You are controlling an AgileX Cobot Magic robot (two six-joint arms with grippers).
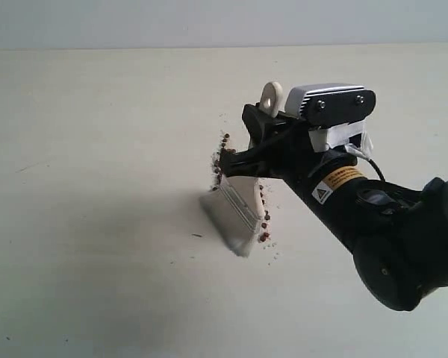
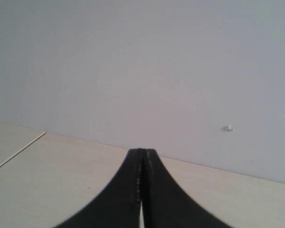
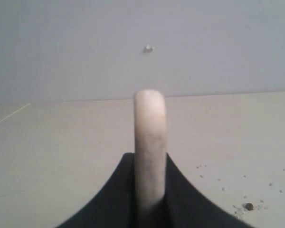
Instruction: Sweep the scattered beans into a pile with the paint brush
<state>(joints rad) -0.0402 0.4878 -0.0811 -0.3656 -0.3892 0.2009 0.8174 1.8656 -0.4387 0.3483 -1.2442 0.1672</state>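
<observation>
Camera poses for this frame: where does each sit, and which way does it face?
Exterior: off the arms, above the table, angled down toward the wall; shows the right arm, right gripper clamping the paint brush among the beans.
Left wrist: on the left arm, looking past the shut left gripper across the table to the wall.
Right wrist: on the right arm, looking along the brush handle toward that wall; one bean beside it.
Shared: both wrist views show the wall, each with a small white speck.
</observation>
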